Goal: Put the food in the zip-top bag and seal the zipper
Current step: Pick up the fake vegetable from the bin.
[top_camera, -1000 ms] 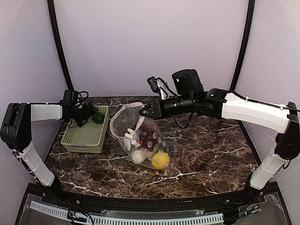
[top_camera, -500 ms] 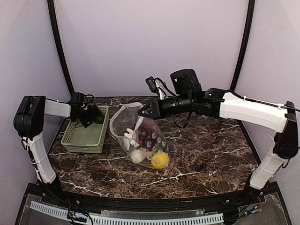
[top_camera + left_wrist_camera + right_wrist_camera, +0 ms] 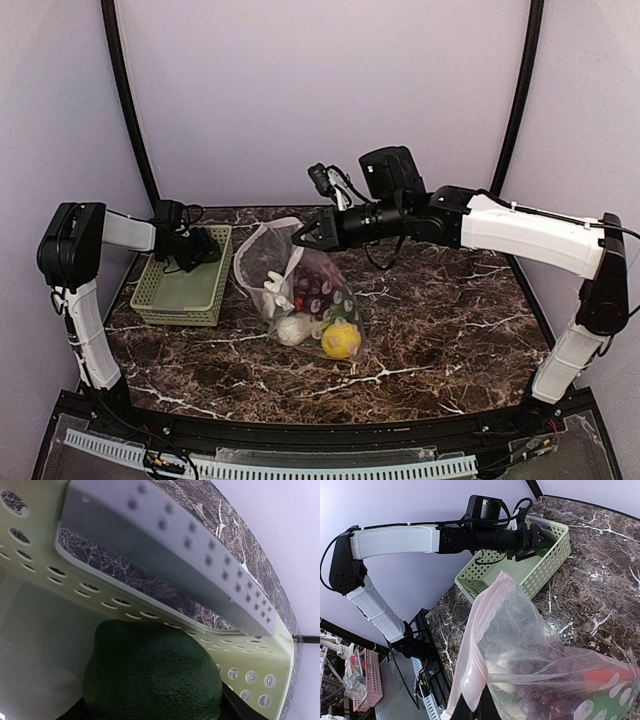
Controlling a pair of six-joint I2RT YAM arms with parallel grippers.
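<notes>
The clear dotted zip-top bag (image 3: 300,285) lies mid-table with its mouth lifted toward the back. Inside it are the yellow lemon (image 3: 341,341), a white piece (image 3: 292,328) and red pieces (image 3: 318,283). My right gripper (image 3: 305,232) is shut on the pinkish zipper strip (image 3: 475,645) at the mouth and holds it up; its fingers pinch the strip at the bottom of the right wrist view (image 3: 479,709). My left gripper (image 3: 200,245) reaches into the basket's far right corner. Its jaws hug a dark green bumpy fruit (image 3: 150,675) on both sides.
The pale green mesh basket (image 3: 180,300) stands at the left, beside the bag, and its perforated wall (image 3: 250,680) is right behind the fruit. Dark marble table (image 3: 450,320) extends to the right and front.
My left gripper has pushed further into the basket corner and now covers the green fruit, which showed beside it before. The right gripper has shifted slightly left with the bag mouth.
</notes>
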